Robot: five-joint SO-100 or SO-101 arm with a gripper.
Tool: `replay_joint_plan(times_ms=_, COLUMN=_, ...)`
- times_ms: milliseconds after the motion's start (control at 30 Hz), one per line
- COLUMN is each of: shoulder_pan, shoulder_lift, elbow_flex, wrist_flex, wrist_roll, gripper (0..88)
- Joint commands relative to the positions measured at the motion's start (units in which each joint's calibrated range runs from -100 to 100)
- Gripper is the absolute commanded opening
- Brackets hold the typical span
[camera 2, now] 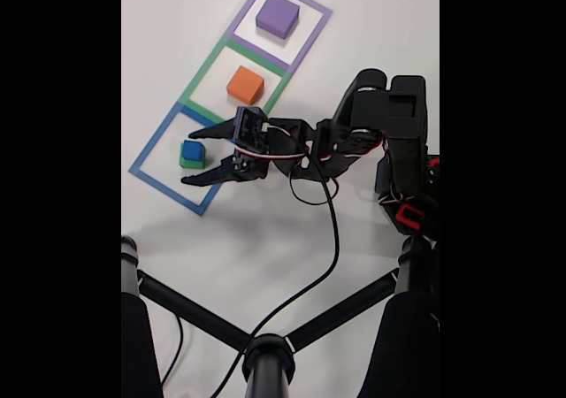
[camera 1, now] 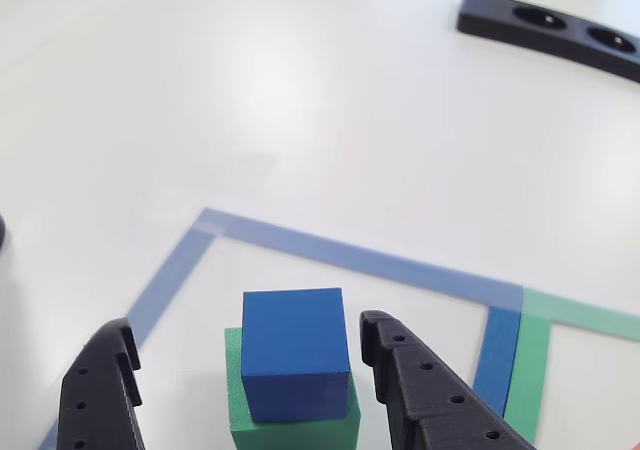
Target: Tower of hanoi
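four blocks sit on the white desk (camera 2: 265, 230): one blue cube (camera 1: 294, 350) stacked on one green block (camera 1: 290, 425) inside the blue tape square (camera 2: 159, 164), one orange block (camera 2: 245, 85) in the green square, one purple block (camera 2: 277, 15) in the purple square. the gripper (camera 1: 245, 355) has its two black fingers (camera 1: 400, 365) spread apart, either side of the blue cube, touching nothing.

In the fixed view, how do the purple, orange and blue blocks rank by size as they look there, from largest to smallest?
1. Purple block, the largest.
2. Orange block, a little smaller.
3. Blue block, the smallest; it sits on the green block, so it may look slightly bigger than it is.
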Motion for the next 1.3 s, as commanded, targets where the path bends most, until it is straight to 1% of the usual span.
replay_joint_plan(times_ms=0, shoulder_pan=-0.9, shoulder_lift=0.0, elbow_flex=-1.3, wrist_flex=-1.7, wrist_roll=0.8, gripper=20.8)
replay_joint_plan(times_ms=600, shoulder_pan=-1.9, shoulder_lift=0.7, elbow_flex=-1.0, wrist_flex=-3.8, wrist_roll=0.8, gripper=6.8)
replay_joint_plan(times_ms=1067, shoulder_pan=-1.2, shoulder_lift=0.4, elbow_flex=0.3, wrist_flex=-4.3, wrist_roll=0.8, gripper=2.7)
replay_joint_plan(times_ms=1267, shoulder_pan=-0.6, shoulder_lift=-4.7, elbow_flex=0.8, wrist_flex=-2.3, wrist_roll=0.8, gripper=2.7)
